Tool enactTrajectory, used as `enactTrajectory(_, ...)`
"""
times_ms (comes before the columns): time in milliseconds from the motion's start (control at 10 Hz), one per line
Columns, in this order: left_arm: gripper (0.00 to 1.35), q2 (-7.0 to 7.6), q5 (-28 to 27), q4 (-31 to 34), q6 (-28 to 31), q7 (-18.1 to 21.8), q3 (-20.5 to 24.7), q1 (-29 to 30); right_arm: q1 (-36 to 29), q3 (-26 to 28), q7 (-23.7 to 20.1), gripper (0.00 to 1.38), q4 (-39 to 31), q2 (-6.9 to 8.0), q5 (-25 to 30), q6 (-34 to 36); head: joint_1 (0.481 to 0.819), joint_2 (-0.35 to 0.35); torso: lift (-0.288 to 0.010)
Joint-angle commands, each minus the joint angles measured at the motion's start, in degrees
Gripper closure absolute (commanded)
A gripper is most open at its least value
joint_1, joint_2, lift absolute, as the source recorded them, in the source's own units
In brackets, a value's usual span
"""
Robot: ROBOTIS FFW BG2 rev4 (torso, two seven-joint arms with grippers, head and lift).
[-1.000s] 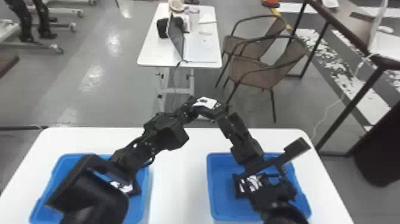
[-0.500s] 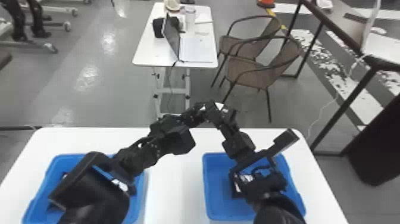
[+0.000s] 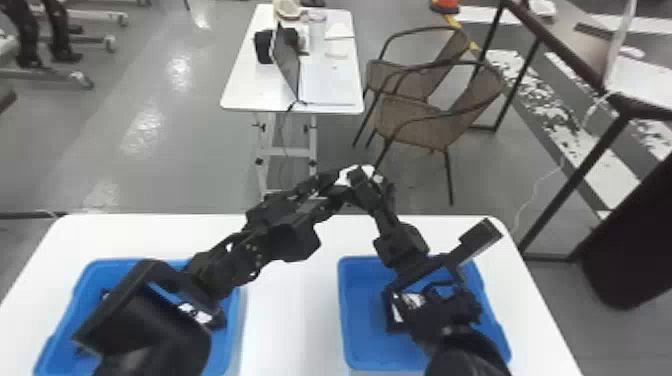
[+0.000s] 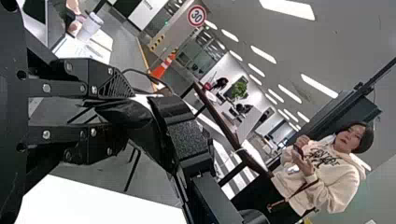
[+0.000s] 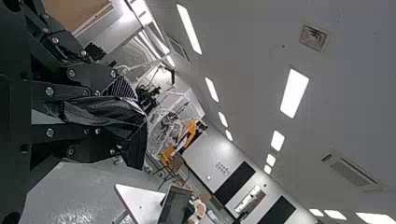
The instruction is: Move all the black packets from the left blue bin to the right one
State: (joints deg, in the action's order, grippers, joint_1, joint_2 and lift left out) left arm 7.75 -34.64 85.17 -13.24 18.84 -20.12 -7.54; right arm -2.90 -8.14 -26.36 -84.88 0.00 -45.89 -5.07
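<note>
My left gripper [image 3: 334,184] and my right gripper [image 3: 371,186] meet beyond the table's far edge, between the bins, with a black packet's white face [image 3: 348,176] at their tips. In the left wrist view my left gripper [image 4: 122,112] is shut on the black packet [image 4: 133,114]. My right gripper [image 5: 122,112], in the right wrist view, is shut on the black packet [image 5: 95,111] too. The left blue bin [image 3: 231,320], partly behind my left arm, holds a black packet [image 3: 216,320] and other dark pieces. Inside the right blue bin [image 3: 356,320] lies a black packet [image 3: 395,327], partly under my right arm.
The white table [image 3: 280,320] has a bare strip between the bins. Behind it stand a small white table [image 3: 240,90] with a laptop and two brown chairs [image 3: 415,122]. A dark desk [image 3: 570,55] is at the right.
The head view has shifted slightly. The packet's white face, mostly covered half a second ago, shows more now between the grippers. Both arms stay close to the same place, tips together.
</note>
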Motion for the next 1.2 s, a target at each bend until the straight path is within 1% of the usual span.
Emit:
enactTrajectory(0,0.26,-0.89,0.81,0.88,-1.26,-0.12,4.04,2.7,-0.26,1.37,0.0,1.07,0.59,0.05,0.36,-0.47,0.695,-0.104,0.0)
enactTrajectory(100,0.1,-1.68,2.65,2.99,-0.2,-0.03,7.64,5.51,-0.88,3.22,0.0,1.07,1.03,0.05,1.42,-0.47,0.695,-0.099,0.0)
enactTrajectory(200,0.15,-2.04,4.15,6.76,2.35,-0.03,10.89,8.68,-2.02,4.71,0.0,1.07,1.38,0.05,2.3,-0.47,0.695,-0.094,0.0)
enactTrajectory(300,0.16,-2.21,6.34,10.02,4.02,-0.03,14.32,11.58,-3.43,5.42,0.0,1.07,1.99,0.05,2.38,-0.38,0.695,-0.08,0.0)
enactTrajectory(400,0.16,-2.21,9.95,12.04,6.12,-0.03,17.31,13.78,-5.01,6.21,0.08,1.07,2.17,0.05,3.0,0.32,0.695,-0.058,0.0)
enactTrajectory(500,0.16,-2.12,13.55,13.18,7.36,0.15,20.3,15.27,-6.5,7.61,0.17,1.06,2.43,-0.35,4.32,2.43,0.695,-0.029,0.0)
enactTrajectory(600,0.15,-1.95,15.57,14.5,8.67,0.15,22.41,16.41,-7.64,9.64,0.17,1.06,2.52,-0.35,6.6,4.81,0.695,-0.002,0.0)
enactTrajectory(700,0.08,-2.04,18.03,15.29,9.38,0.15,23.99,17.29,-8.44,11.3,0.17,1.06,2.96,-0.35,8.45,6.74,0.695,0.021,0.0)
enactTrajectory(800,0.0,-2.3,20.41,15.55,9.46,0.15,25.31,17.82,-8.79,12.89,0.17,1.06,3.66,-0.35,9.86,9.29,0.695,0.03,0.0)
enactTrajectory(900,0.0,-2.65,23.31,15.55,10.87,0.15,26.19,18.17,-8.61,13.94,0.17,1.06,5.07,-0.35,11.79,10.69,0.695,0.04,0.0)
enactTrajectory(1000,0.0,-2.83,25.68,15.55,12.01,0.15,26.8,18.43,-8.0,14.29,0.17,1.06,7.44,-0.35,12.58,11.05,0.695,0.046,0.0)
enactTrajectory(1100,0.0,-2.65,28.14,15.47,14.21,0.23,27.07,18.61,-6.85,14.38,0.08,1.05,9.82,-0.62,13.02,11.13,0.695,0.053,0.0)
